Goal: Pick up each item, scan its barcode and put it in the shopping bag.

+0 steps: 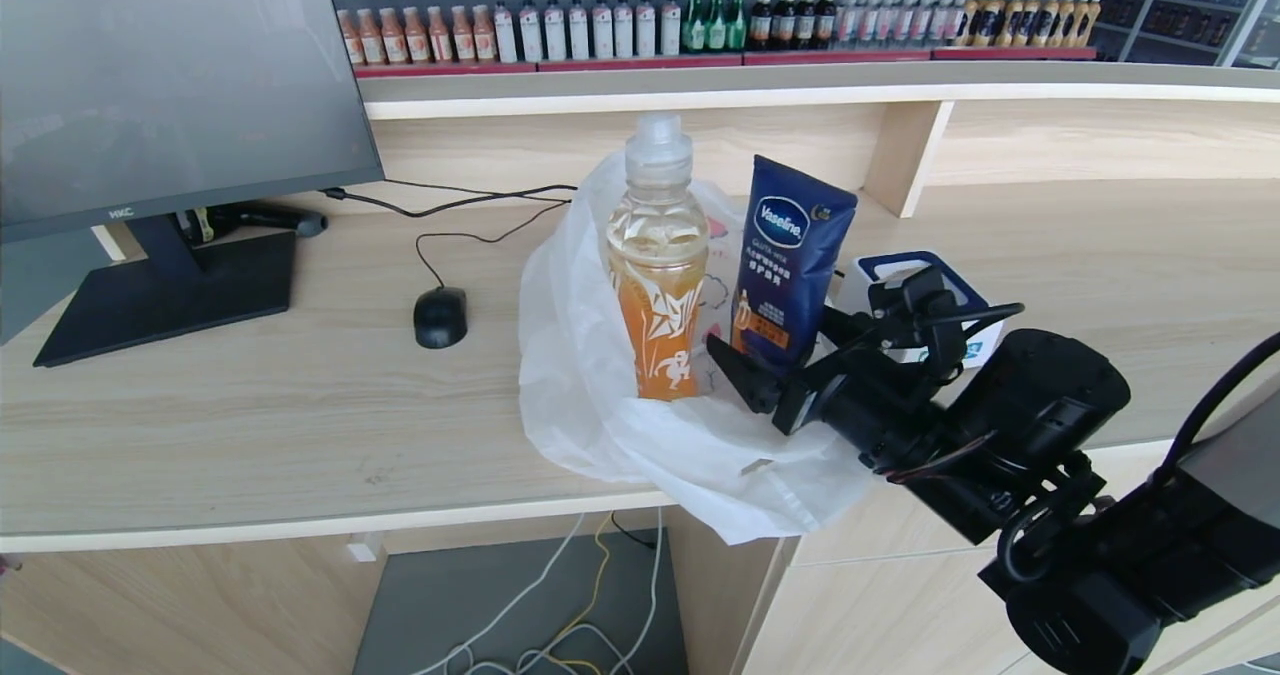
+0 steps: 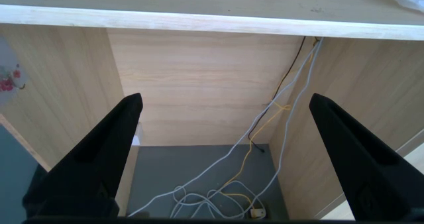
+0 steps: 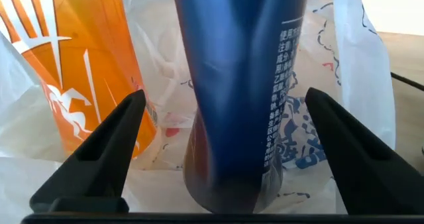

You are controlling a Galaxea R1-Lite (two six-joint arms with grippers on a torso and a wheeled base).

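R pincer [image 3: 223, 101] wide round blue tube [image 1: 790, 265], prob. apart

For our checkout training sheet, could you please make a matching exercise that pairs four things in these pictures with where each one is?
Things
1. orange drink bottle
2. blue tube
3. computer mouse
4. left gripper

Places
A. straight ahead of the open right gripper
B. below the counter edge, open, facing loose cables
C. on bare counter, left of the shopping bag
D. upright on the shopping bag, left of the tube

Pairs: 1-D, 2-A, 3-C, 4-B
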